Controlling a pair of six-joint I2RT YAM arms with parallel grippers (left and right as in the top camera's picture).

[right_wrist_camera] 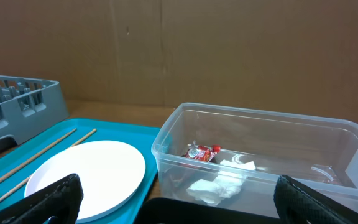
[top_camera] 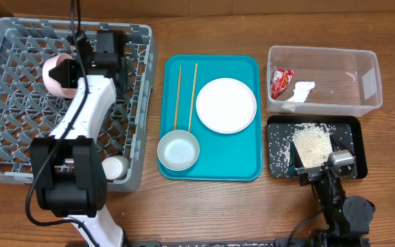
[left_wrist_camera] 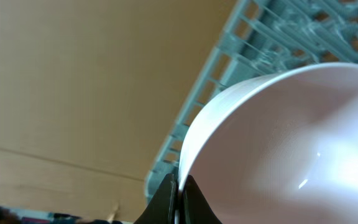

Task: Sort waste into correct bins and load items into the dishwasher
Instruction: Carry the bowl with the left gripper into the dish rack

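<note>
— What does your left hand have?
— My left gripper (left_wrist_camera: pixel 178 186) is closed tight, pinching the rim of a pink bowl (left_wrist_camera: pixel 291 143). I hold the bowl tipped on its side over the far part of the dish rack (top_camera: pixel 19 103). I cannot tell whether it touches the lattice.

— And the right?
— My right gripper (top_camera: pixel 319 167) is spread wide, with nothing between its fingers (right_wrist_camera: pixel 55 199). It hangs at the near edge of the black tray (top_camera: pixel 276 147) and faces the clear tub (top_camera: pixel 324 110).

— Where is the waste?
— The red wrapper (top_camera: pixel 280 81) and the tissue (top_camera: pixel 299 92) lie side by side in the left end of the clear tub. The rice scraps (top_camera: pixel 312 145) are partly heaped and partly scattered in the black tray, which sits just in front of the tub.

— And the rest of the dishes?
— A white cup (top_camera: pixel 113 167) lies in the near right corner of the dish rack, close to my left arm. The teal tray (top_camera: pixel 238 168) sits on the table (top_camera: pixel 204 206) between the rack and the two bins. On it, the plate (top_camera: pixel 225 104) is toward the far right and the grey bowl (top_camera: pixel 178 150) is at the near left corner. The two chopsticks (top_camera: pixel 178 96) lie side by side along its left side, running from near the far edge down to the grey bowl.
</note>
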